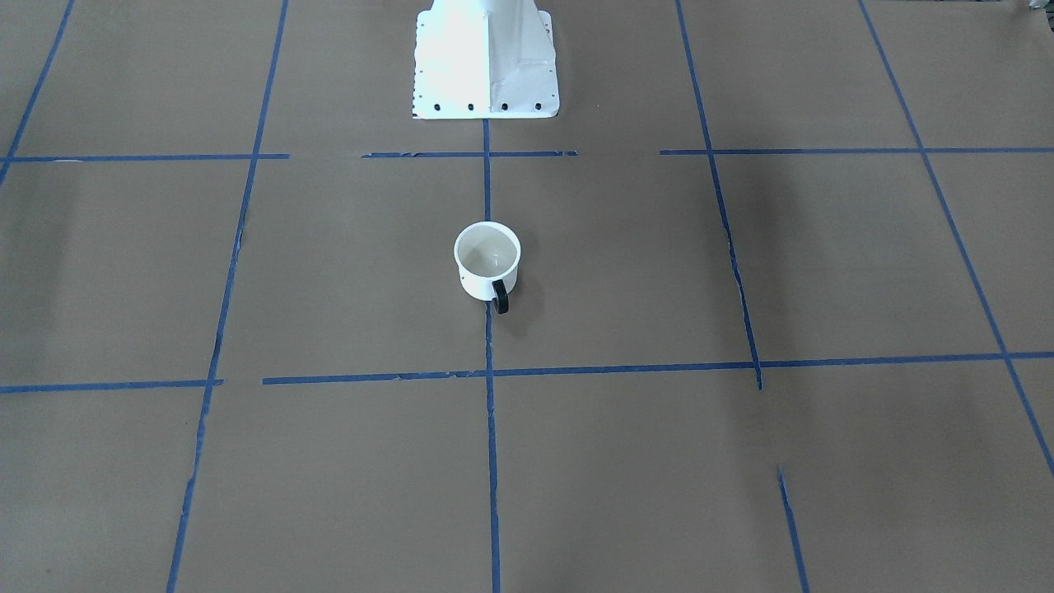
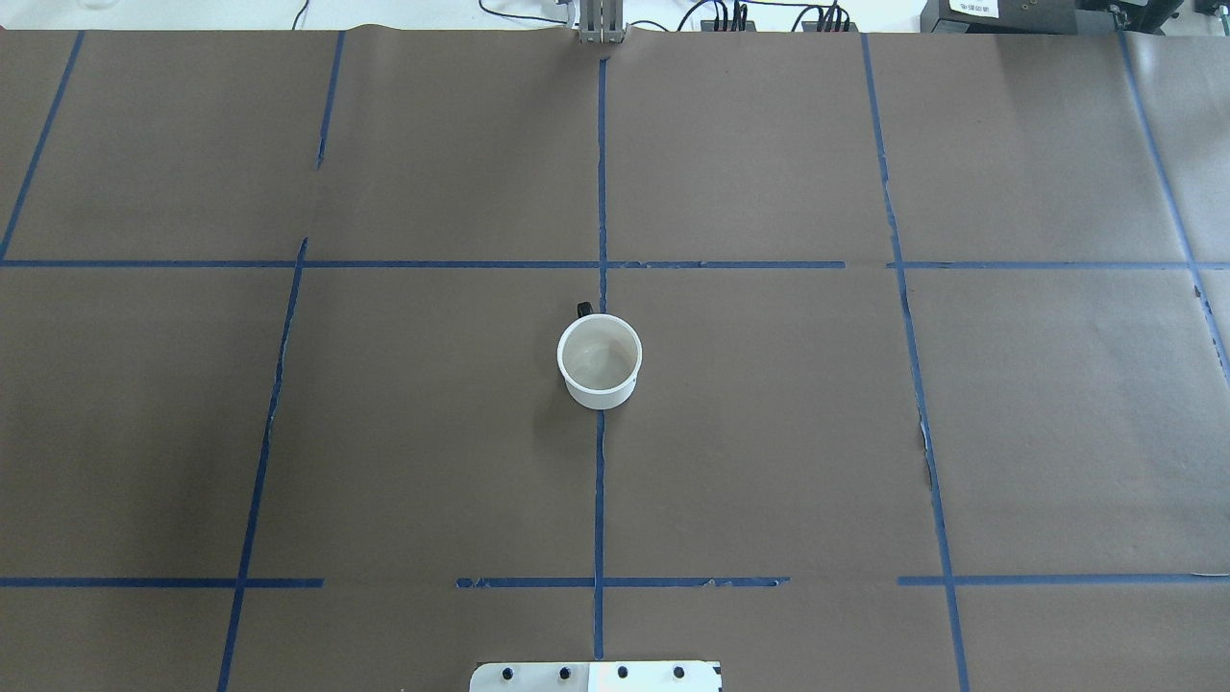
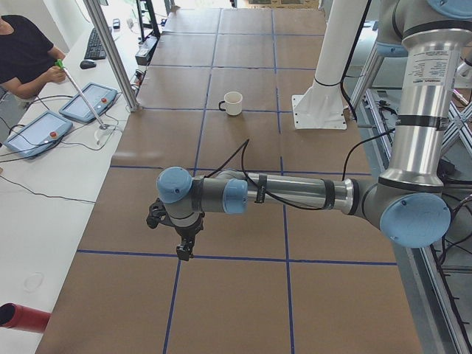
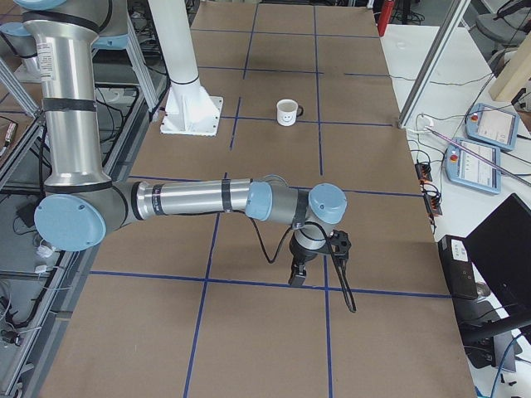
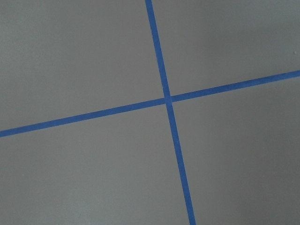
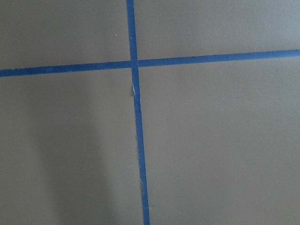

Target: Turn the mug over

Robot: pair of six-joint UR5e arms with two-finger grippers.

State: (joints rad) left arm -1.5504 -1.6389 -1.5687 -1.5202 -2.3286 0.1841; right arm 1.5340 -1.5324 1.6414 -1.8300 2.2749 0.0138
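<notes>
The small white mug (image 1: 487, 262) stands upright with its opening up, in the middle of the brown paper-covered table. It also shows in the overhead view (image 2: 599, 360). Its black handle (image 1: 501, 297) points away from the robot's base. The mug shows in the exterior right view (image 4: 287, 113). My left gripper (image 3: 184, 249) hangs over the table's end, far from the mug (image 3: 233, 102). My right gripper (image 4: 297, 274) hangs over the other end. Both show only in the side views, so I cannot tell whether they are open or shut.
The white robot pedestal (image 1: 486, 58) stands behind the mug. Blue tape lines (image 2: 601, 481) mark a grid on the paper. An operator (image 3: 22, 51), control pads (image 3: 88, 103) and a metal post (image 3: 110, 51) are beside the table's far edge.
</notes>
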